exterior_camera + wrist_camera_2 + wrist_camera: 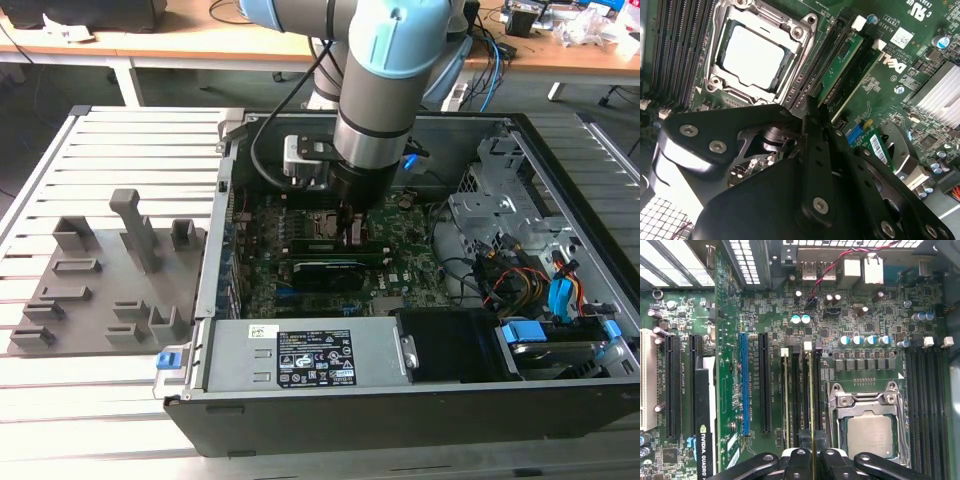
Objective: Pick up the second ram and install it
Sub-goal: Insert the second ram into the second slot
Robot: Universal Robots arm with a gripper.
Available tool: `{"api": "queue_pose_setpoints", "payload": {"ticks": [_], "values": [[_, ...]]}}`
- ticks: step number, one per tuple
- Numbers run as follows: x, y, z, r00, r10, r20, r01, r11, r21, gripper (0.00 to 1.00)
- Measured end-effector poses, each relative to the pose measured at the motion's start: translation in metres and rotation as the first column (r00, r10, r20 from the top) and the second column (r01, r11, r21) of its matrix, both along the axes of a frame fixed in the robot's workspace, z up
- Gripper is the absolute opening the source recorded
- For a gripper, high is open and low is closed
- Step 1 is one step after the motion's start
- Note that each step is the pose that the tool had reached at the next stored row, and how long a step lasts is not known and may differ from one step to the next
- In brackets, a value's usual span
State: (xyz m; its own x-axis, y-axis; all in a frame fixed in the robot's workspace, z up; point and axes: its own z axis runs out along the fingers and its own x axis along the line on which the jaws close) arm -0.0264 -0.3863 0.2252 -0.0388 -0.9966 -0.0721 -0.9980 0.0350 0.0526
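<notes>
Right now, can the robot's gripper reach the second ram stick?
Yes, it looks so. The gripper is already down inside the case, and its fingers appear closed on the second ram, which stands upright in a slot beside the CPU socket.

We see a green motherboard carrying a silver CPU, a blue slot beside black ones, and a white slot. The arm is light blue over grey metal, its fingers black. The slatted desk is pale grey, striped.
</notes>
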Motion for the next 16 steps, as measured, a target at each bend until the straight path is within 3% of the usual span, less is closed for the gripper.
{"api": "queue_pose_setpoints", "payload": {"ticks": [16], "values": [[0.0007, -0.0001, -0.0034, 0.9996, 0.027, -0.0002, -0.027, 0.9996, -0.0002, 0.14]]}}
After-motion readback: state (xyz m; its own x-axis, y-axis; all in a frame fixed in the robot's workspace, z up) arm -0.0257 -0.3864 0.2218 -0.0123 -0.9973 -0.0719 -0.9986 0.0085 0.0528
